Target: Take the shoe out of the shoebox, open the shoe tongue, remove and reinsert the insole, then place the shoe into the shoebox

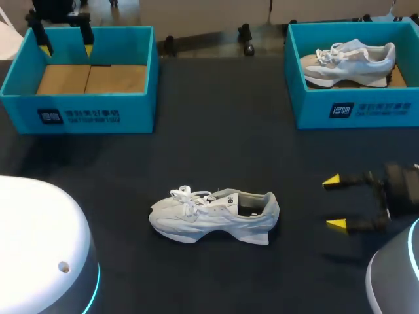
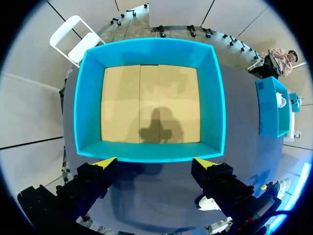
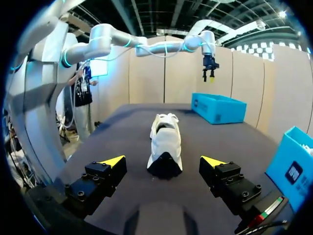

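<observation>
**Head view:** white mesh sneaker (image 1: 215,214) upright on dark surface (image 1: 216,131), outside both boxes. Left gripper (image 1: 65,40) above left teal shoebox (image 1: 78,111). Right gripper (image 1: 335,203) near heel, apart. Second sneaker (image 1: 347,62) in right shoebox (image 1: 357,108). Dark print on front walls.

**Left wrist view:** fingers (image 2: 105,164) spread, grasping nothing, over tan cardboard floor (image 2: 146,103).

**Right wrist view:** fingers (image 3: 115,160) released; black heel ahead, untouched.

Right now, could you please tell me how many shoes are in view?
2. One shoe stands on the table, ahead of the right gripper; the other shoe lies inside the right shoebox. The left shoebox holds none.
</observation>
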